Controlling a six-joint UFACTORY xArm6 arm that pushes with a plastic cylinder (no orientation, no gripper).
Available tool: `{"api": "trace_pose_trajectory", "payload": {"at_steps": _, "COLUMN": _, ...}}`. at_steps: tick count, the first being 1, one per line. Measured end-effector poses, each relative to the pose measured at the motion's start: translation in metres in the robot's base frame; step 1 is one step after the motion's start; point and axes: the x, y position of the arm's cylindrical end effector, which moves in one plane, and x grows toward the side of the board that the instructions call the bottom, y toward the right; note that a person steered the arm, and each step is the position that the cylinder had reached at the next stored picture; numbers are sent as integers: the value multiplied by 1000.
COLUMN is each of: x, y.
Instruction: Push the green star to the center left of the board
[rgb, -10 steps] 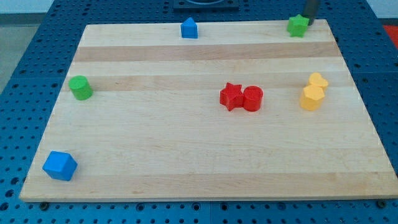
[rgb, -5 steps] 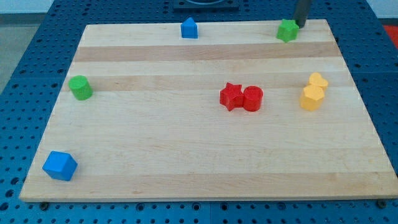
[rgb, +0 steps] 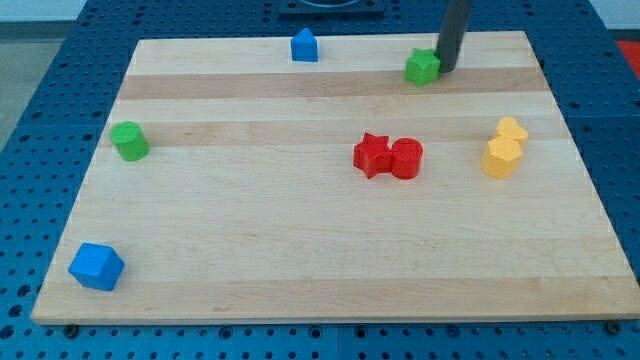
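The green star (rgb: 422, 67) lies on the wooden board (rgb: 300, 250) near the view's top, right of the middle. My tip (rgb: 445, 70) stands right against the star's right side. The dark rod rises from there out of the view's top.
A small blue block (rgb: 304, 45) sits at the top edge left of the star. A green cylinder (rgb: 129, 141) is at the left. A red star (rgb: 372, 155) and red cylinder (rgb: 406, 158) touch mid-board. Two yellow blocks (rgb: 505, 146) sit right. A blue block (rgb: 96, 266) is bottom left.
My tip has moved left and down from the board's top right corner, sliding the green star left and slightly down with it. The other blocks have not moved.
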Motion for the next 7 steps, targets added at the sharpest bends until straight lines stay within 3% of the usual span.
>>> {"api": "trace_pose_trajectory", "payload": {"at_steps": 3, "x": 10, "y": -101}}
{"api": "trace_pose_trajectory", "payload": {"at_steps": 7, "x": 67, "y": -196}}
